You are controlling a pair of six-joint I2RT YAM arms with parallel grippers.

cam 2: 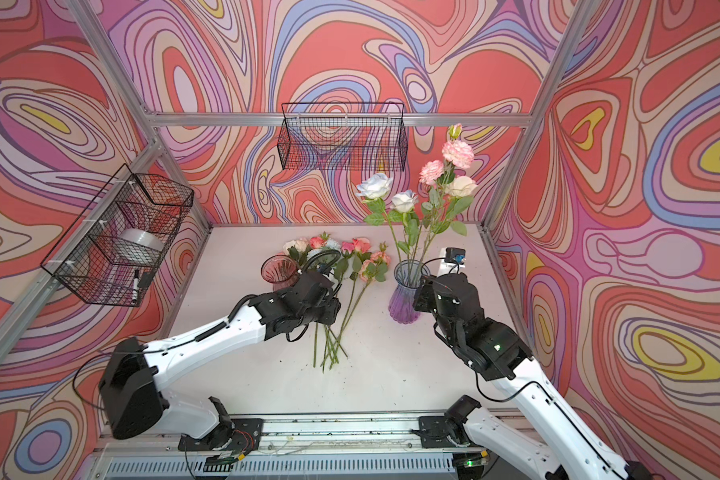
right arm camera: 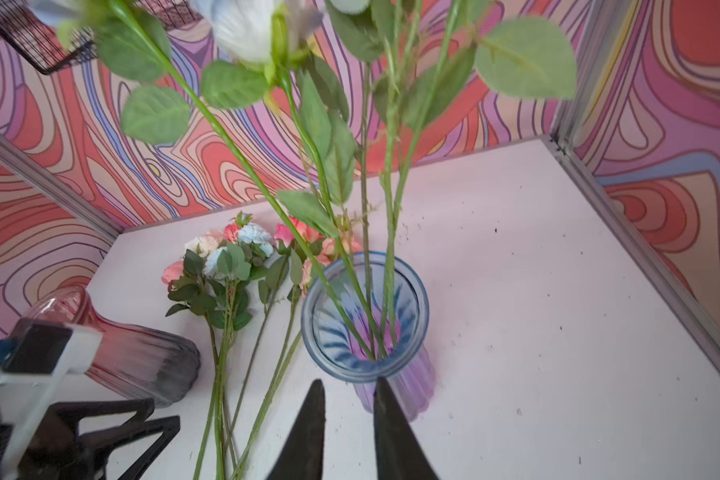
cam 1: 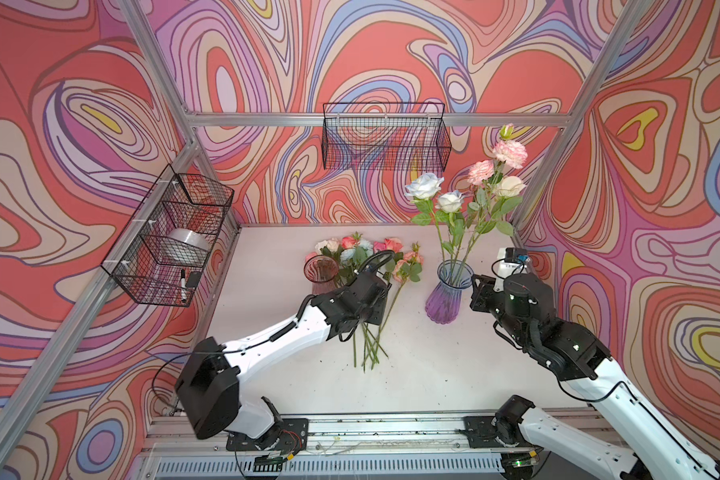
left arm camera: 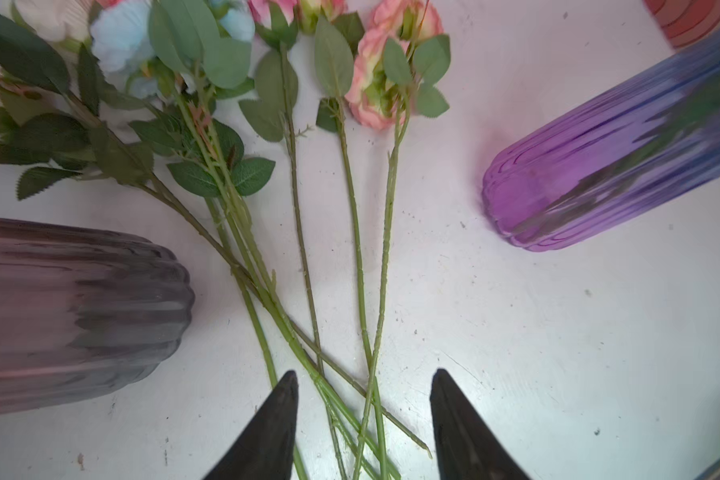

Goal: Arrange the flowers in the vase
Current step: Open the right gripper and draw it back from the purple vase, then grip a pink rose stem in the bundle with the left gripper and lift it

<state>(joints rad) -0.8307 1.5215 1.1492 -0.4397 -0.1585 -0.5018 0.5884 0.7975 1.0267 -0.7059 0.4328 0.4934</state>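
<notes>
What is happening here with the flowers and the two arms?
The robot is filling the purple vase. Several flowers already stand in it; loose flowers lie on the table. The left gripper is open above their stems. The right gripper is at the vase; its grip is unclear. The pink vase is empty.

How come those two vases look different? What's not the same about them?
The purple vase turns blue at its rim, while the pink vase goes smoky grey toward its base. The purple vase holds tall flowers; the pink vase is empty. Both are ribbed, see-through glass and stand upright.
</notes>
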